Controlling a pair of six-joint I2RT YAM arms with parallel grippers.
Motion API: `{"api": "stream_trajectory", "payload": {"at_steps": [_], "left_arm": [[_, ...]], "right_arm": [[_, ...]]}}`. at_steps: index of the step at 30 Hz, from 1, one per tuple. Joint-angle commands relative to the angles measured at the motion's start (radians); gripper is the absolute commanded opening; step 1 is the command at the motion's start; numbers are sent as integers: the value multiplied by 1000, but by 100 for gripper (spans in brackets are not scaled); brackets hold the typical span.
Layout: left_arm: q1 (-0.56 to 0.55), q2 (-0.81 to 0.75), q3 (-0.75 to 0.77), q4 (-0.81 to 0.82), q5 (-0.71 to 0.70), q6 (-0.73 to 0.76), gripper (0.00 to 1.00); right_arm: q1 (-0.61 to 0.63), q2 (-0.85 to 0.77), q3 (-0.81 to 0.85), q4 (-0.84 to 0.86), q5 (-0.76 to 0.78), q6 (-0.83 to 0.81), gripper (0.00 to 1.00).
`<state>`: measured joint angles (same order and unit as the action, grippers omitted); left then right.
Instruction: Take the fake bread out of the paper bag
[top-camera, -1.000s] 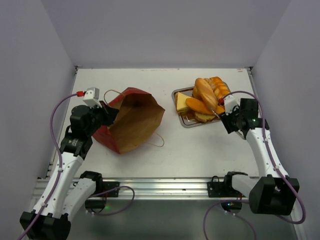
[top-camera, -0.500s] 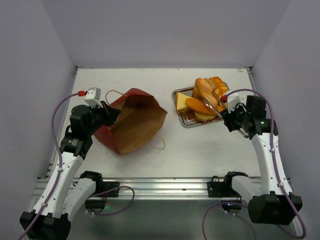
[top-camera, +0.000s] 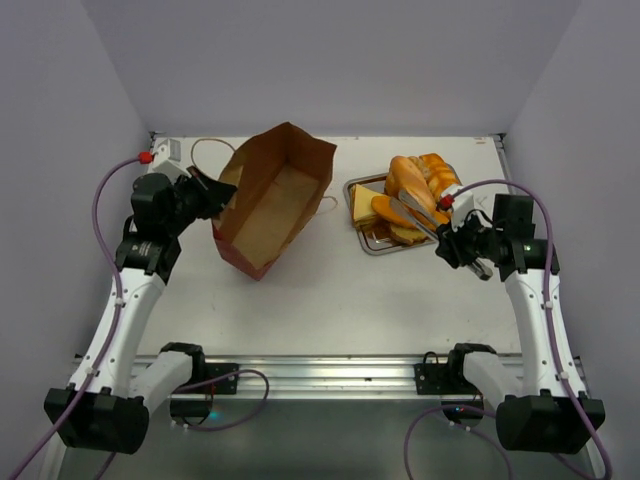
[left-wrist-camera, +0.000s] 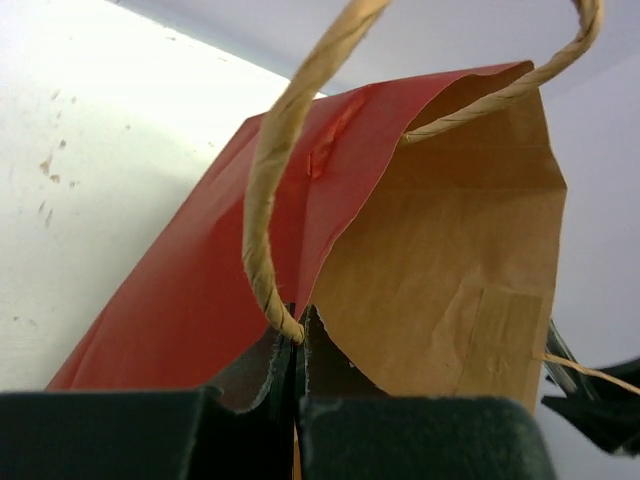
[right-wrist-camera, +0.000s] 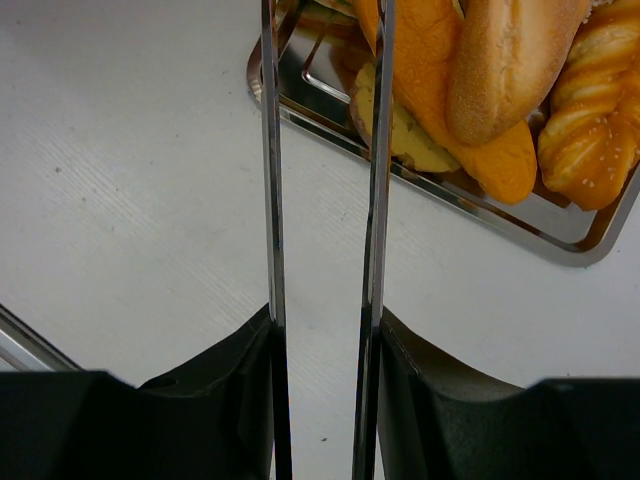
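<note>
Left pincer (top-camera: 207, 190) grips the paper bag (top-camera: 270, 195); the fake bread (top-camera: 415, 185) lies piled in a metal tray (top-camera: 373, 240) ahead of the right pincer (top-camera: 452, 238).
The left pincer is closed tight on the red rim of the bag, just beside the root of a string handle (left-wrist-camera: 262, 230). The bag stands out in front of this pincer with its mouth open and its brown inside showing; I cannot tell if its bottom touches the worktop (top-camera: 340, 290). The right pincer is narrow and holds metal tongs (right-wrist-camera: 270, 150). The two thin blades run forward side by side with a small gap, and their far ends reach over the near edge of the tray and the bread there.
</note>
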<state>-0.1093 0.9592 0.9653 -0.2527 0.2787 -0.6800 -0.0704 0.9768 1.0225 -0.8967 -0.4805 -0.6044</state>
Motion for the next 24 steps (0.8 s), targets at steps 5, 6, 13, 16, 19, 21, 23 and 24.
{"api": "stream_trajectory", "payload": {"at_steps": [5,6,13,16,19,21,23,24], "left_arm": [[151,180,16,72,68,-148,0],[181,205,15,75,106,-150,0],[237,306,56,136,275,-23,0],[234,286,141,116,347,153,0],[195,222,188,80,354,342,0],[110,164,188,46,283,523,0],[74,83,118,95,296,644,0],[65,50,90,111,313,692,0]], "right_arm": [[1,-26,-15,39,-90,-11,41],[1,-26,-18,42,-92,-9,41],[3,-40,-33,41,-93,-18,41],[1,-46,-39,42,-87,-21,41],[1,-46,-42,50,-89,-17,41],[1,-43,-42,54,-92,-12,41],[3,-43,-42,55,-92,-12,41],[1,-44,-42,55,-87,-14,41]]}}
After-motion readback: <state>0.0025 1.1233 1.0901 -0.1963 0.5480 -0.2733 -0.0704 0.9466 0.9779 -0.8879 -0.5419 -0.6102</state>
